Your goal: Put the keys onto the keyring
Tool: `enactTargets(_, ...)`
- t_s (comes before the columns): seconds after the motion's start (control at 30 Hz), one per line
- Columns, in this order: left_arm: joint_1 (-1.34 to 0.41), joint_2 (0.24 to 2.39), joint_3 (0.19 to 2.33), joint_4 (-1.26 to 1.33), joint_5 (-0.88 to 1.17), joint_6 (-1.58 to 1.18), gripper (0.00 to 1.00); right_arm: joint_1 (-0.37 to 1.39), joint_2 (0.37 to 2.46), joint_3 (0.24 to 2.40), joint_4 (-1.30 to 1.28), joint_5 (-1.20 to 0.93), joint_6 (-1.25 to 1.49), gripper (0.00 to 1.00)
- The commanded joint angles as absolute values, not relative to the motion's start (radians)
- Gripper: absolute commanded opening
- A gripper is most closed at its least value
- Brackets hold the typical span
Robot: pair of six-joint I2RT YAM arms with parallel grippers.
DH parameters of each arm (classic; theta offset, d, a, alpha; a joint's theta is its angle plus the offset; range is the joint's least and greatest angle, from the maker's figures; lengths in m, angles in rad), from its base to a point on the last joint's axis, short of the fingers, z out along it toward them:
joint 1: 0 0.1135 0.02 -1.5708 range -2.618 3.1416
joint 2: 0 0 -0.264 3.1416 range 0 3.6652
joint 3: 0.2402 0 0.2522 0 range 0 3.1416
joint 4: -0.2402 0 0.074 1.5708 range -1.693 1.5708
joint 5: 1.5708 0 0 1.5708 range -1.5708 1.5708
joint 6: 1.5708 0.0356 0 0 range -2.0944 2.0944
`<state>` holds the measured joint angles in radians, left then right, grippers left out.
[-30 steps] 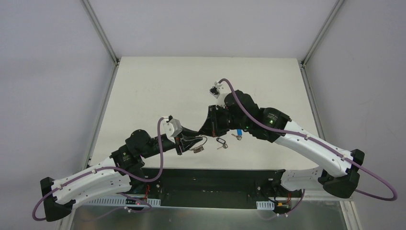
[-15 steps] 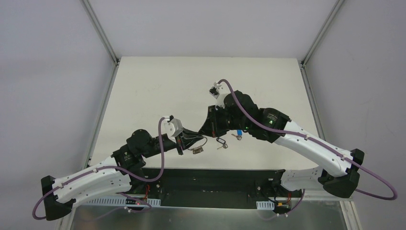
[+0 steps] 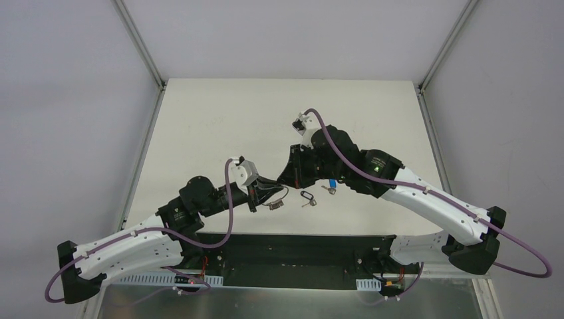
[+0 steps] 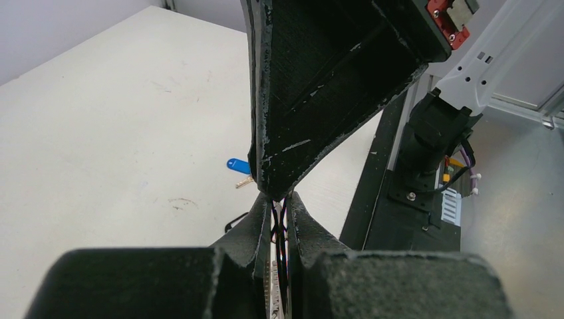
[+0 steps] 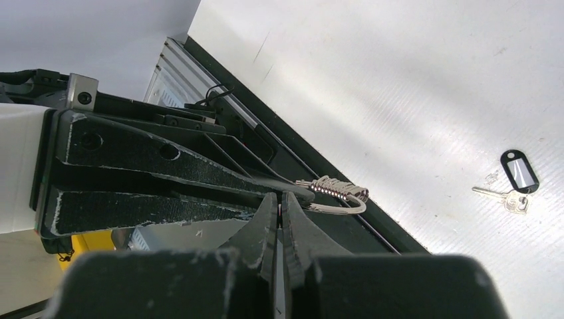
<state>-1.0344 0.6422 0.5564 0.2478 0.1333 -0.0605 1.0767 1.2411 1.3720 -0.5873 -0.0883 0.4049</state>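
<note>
**Keyring gripped, both keys not on yet**

Keyring (image 5: 332,189) sits mid-scene over the table, between the two grippers. Left gripper (image 4: 279,206): jaws pinched on the ring, barely a sliver of gap. Right gripper (image 5: 278,199): jaws almost closed, tips seem to nip the wire. Black key (image 5: 519,171) and blue key (image 4: 238,165) lie loose on the table (image 3: 219,133), just right of the ring. Step looks like opening the ring. Next move: one gripper opens and closes again at the ring while the other holds steady.

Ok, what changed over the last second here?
The left arm eased forward and rightward, bringing the left end effector, shut on the keyring, closer to the right end effector. The right arm, the black key and the blue key stayed put.
</note>
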Motion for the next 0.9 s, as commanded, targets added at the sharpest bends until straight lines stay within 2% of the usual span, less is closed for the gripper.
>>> enactTargets(0.0,-1.034,0.657,0.602,0.246,0.092,-0.058,0.0,1.087,1.218,1.413,-0.555,-0.118,0.405,0.0)
enactTargets(0.13,-1.034,0.637,0.593,0.247,0.09,-0.059,0.17,1.086,1.217,1.415,-0.555,-0.114,0.407,0.0)
enactTargets(0.2,-1.034,0.626,0.587,0.247,0.083,-0.059,0.21,1.087,1.217,1.416,-0.558,-0.111,0.407,0.0)
enactTargets(0.87,-1.034,0.636,0.609,0.215,0.114,-0.073,0.21,1.088,1.215,1.415,-0.56,-0.089,0.405,0.0)
